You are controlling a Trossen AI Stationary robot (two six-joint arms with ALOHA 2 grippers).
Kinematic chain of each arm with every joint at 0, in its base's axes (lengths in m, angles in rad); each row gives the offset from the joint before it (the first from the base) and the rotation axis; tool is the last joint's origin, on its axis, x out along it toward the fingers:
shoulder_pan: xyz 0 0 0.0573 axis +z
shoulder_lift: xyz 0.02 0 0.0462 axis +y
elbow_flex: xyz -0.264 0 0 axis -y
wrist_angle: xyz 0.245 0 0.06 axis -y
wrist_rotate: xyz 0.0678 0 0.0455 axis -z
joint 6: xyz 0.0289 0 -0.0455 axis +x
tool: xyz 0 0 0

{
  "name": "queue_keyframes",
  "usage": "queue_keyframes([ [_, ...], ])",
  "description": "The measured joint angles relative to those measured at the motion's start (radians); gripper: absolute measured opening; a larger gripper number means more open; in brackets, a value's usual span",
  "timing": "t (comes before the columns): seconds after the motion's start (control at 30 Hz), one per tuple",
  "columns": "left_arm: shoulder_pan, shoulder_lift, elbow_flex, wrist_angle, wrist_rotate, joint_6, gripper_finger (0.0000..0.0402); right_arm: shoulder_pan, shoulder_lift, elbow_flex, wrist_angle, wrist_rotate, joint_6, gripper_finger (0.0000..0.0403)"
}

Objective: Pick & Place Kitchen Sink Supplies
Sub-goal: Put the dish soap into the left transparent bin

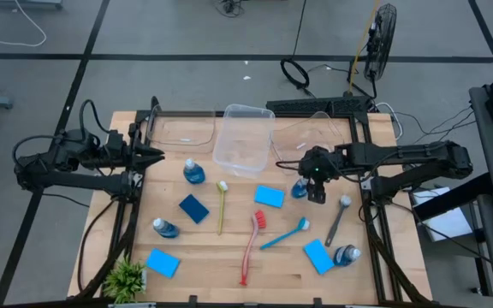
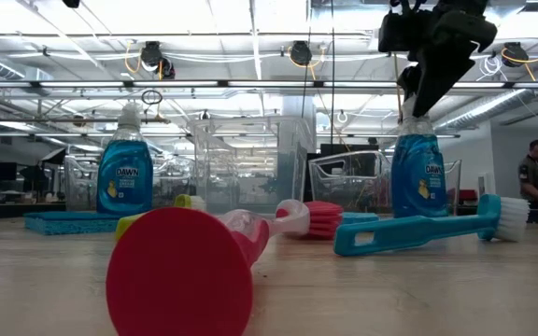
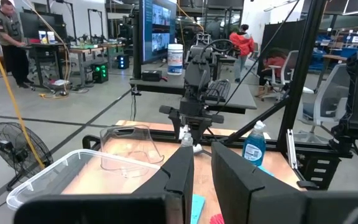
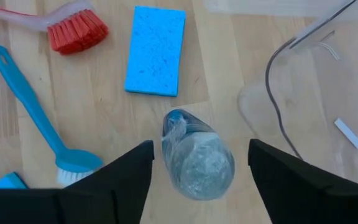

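Note:
My right gripper [image 4: 201, 145] is open and points down over a clear bottle of blue liquid [image 4: 197, 163] that stands upright on the table [image 1: 229, 274] right of centre, beside a clear tub [image 4: 316, 87]. Its fingers stand on either side of the bottle top without touching it; in the low view the gripper [image 2: 420, 89] sits just above the bottle [image 2: 418, 173]. My left gripper [image 1: 157, 155] waits slightly open at the table's left far side. Other bottles [image 1: 193, 172] [image 1: 164, 228] [image 1: 347, 254] stand upright; blue sponges [image 1: 269, 196] [image 1: 193, 208] and brushes, red [image 1: 251, 244], blue [image 1: 285, 233], yellow-green [image 1: 221, 205] and grey [image 1: 339, 218], lie flat on the wood.
Clear tubs [image 1: 245, 139] [image 1: 182, 128] [image 1: 315, 128] stand along the far edge. A small green plant [image 1: 125, 278] sits at the near left corner. More sponges [image 1: 162, 262] [image 1: 317, 256] lie near the front edge. People work in the room beyond the table.

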Motion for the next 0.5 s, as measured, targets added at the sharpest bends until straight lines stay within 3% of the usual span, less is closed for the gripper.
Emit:
queue_keyframes([
  [0.4, 0.000, 0.000, 0.000, 0.000, 0.000, 0.004, 0.0063, 0.000, 0.000, 0.000, -0.001, 0.000, 0.026, 0.0131],
  [0.5, 0.000, 0.000, 0.000, 0.000, 0.000, 0.003, 0.0063, 0.000, -0.001, 0.000, 0.000, 0.000, 0.026, 0.0121],
])
